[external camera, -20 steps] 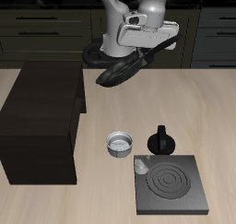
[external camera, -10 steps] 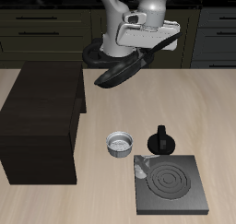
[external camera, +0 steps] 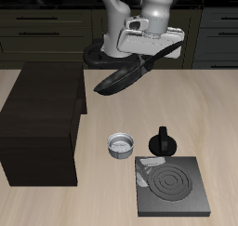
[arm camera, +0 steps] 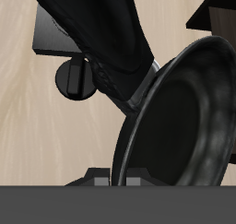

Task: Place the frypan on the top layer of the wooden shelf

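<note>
The large, dark brown boxy wooden shelf (external camera: 42,123) stands on the pale table (external camera: 112,192). Beside it and above the table hangs the round black shallow frypan (external camera: 119,78), tilted; its long axis slopes from the low bowl up along the handle, the gripper (external camera: 149,46) closed on the pan's rim. Nearer the front edge sit a small grey metal pot (external camera: 120,145) and a flat black square stove (external camera: 172,185).

The frypan (arm camera: 189,126) hangs tilted above the table (arm camera: 28,126), its handle (arm camera: 101,34) running away
</note>
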Robot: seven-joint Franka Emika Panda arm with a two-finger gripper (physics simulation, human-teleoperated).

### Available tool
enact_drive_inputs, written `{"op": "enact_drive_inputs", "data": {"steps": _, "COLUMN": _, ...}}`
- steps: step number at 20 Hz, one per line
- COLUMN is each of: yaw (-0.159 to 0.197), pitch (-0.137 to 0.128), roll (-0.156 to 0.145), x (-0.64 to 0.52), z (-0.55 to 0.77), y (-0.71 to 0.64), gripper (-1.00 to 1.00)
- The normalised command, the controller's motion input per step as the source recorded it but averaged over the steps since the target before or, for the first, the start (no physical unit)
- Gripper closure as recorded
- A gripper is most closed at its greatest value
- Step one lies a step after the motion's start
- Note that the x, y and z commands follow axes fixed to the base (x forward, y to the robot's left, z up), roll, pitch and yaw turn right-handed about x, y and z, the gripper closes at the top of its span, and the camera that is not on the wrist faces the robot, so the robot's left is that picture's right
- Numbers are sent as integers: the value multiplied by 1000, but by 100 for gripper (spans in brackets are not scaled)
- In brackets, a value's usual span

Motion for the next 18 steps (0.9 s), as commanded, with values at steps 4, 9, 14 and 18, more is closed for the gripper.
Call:
{"op": "enact_drive_inputs", "data": {"steps": 4, "yaw": -14, "pitch": -25, "roll": -6, "x": 301, "z": 79, "y": 47, "gripper": 100}}
{"op": "enact_drive_inputs", "data": {"steps": 9, "yaw": -2, "pitch": -16, "roll": -7, "x": 263, "z": 97, "y": 89, "gripper": 100}}
{"op": "enact_drive_inputs", "data": {"steps": 14, "yaw": 7, "pitch": -22, "roll": -10, "x": 161, "z": 132, "y": 55, "gripper": 100}}
{"op": "enact_drive_inputs", "data": {"steps": 18, "yaw": 2, "pitch": 1, "roll": -8, "x": 220, "z": 48, "y": 38, "gripper": 100}}
